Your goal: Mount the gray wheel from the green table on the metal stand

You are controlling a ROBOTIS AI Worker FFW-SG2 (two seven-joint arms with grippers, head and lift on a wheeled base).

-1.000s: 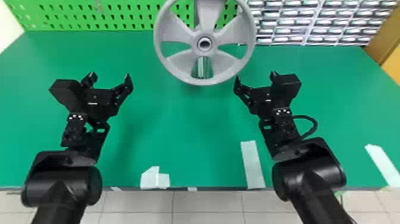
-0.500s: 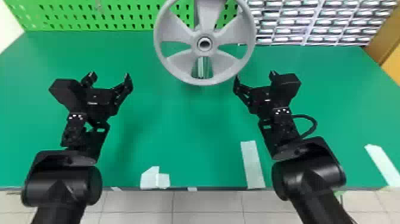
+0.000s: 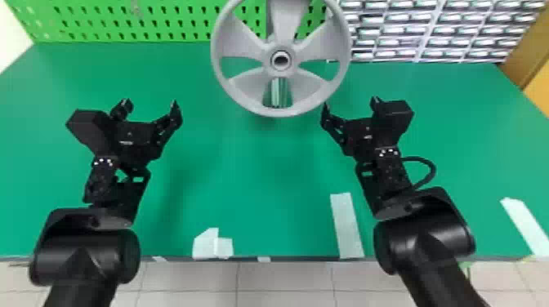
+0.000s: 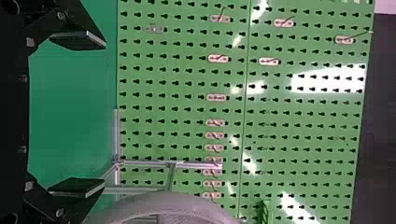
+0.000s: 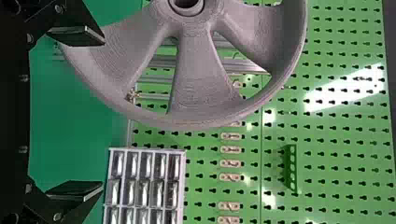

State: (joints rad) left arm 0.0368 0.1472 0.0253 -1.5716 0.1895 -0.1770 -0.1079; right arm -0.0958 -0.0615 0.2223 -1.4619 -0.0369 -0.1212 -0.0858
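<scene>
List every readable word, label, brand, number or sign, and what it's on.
None readable.
Left hand: small pale mark on its body, too small to read.
Right hand: same.
Gray wheel: no lettering I can make out.
Rack, pegboard: likewise.

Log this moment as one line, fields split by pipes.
left gripper: open, empty | right gripper: open, empty | gray wheel: upright, in front of metal stand | mounting: cannot tell

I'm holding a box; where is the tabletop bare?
Between the left gripper and right gripper, the green table looks bare from the gray wheel to the white tape. It's crowded where the wheel's rim sits beside the right gripper.
</scene>
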